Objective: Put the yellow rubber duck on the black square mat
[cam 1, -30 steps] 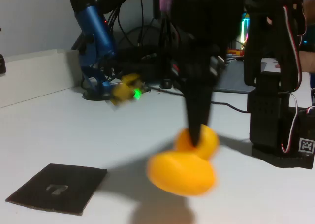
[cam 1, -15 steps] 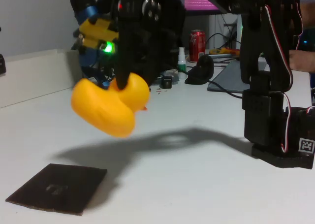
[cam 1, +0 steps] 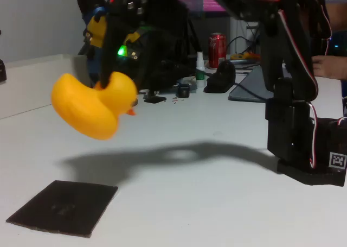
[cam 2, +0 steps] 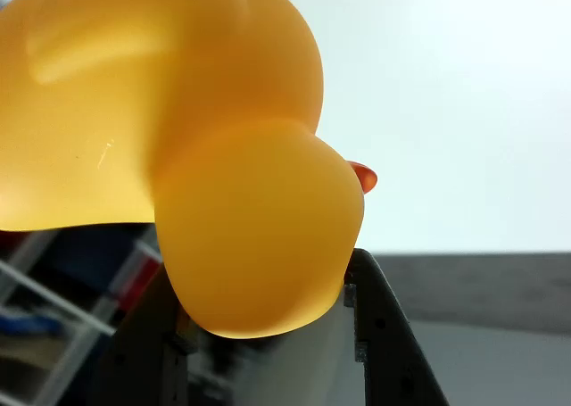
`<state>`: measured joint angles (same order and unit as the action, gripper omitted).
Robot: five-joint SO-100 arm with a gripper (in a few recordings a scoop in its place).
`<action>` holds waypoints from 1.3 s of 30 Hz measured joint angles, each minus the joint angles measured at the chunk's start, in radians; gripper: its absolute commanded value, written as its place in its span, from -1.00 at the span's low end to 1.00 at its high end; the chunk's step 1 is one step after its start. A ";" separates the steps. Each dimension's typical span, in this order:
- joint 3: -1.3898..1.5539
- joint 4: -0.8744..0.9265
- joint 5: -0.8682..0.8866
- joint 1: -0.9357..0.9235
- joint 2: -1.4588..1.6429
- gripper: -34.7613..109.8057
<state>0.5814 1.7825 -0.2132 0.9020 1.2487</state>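
Note:
The yellow rubber duck (cam 1: 92,107) hangs in the air in the fixed view, well above the white table, beak pointing right. My black gripper (cam 1: 111,83) reaches down from above and is shut on the duck's neck and head. The black square mat (cam 1: 64,207) lies flat on the table at the lower left, below the duck and a little toward the camera. In the wrist view the yellow rubber duck (cam 2: 178,147) sits large between the dark fingers (cam 2: 384,326), its orange beak tip at the right.
The arm's black base (cam 1: 303,149) stands at the right. Behind are a blue microphone (cam 1: 95,19), a red can (cam 1: 218,42), a dark mouse-like object (cam 1: 219,78) and cables. A raised white ledge (cam 1: 38,81) runs along the back left.
The duck has been lifted off the table and carried left by the gripper, from centre-right to above the mat's side. The arm has swung left with it.

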 measured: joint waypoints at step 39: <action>-0.199 0.021 0.098 -0.123 -0.376 -0.38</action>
<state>0.3820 1.8040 -0.1150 0.7793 0.8728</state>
